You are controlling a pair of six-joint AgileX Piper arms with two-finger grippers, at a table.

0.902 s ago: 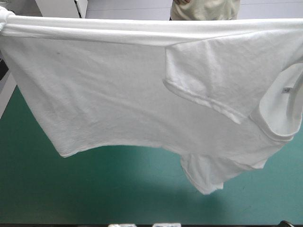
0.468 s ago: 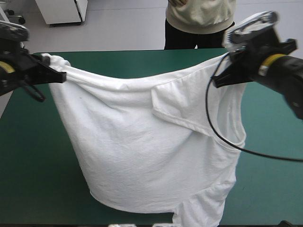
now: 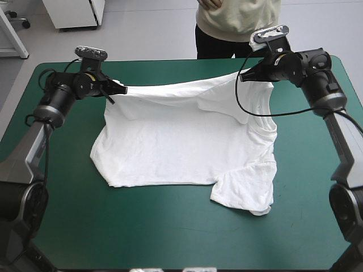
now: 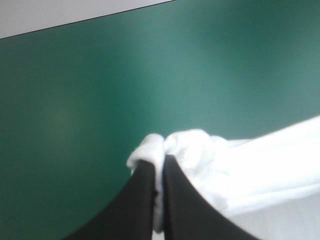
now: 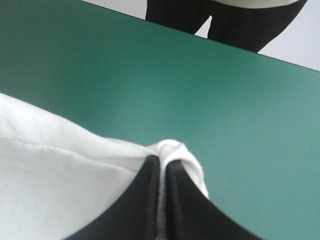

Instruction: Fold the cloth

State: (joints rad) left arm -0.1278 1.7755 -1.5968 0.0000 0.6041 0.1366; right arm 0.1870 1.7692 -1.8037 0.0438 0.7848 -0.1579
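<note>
The left gripper point(image 3: 119, 89) and right gripper point(image 3: 245, 76) each pinch a bunched edge of the white short-sleeved T-shirt point(image 3: 181, 141) between near-shut jaws. Only the high view shows its body sagging onto the teal-green cover point(image 3: 170, 226).

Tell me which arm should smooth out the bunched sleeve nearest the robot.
Right, probably: the sleeve lies on the right gripper's side of the T-shirt, while the left gripper would have to cross it. Both are shut on its far edge.
</note>
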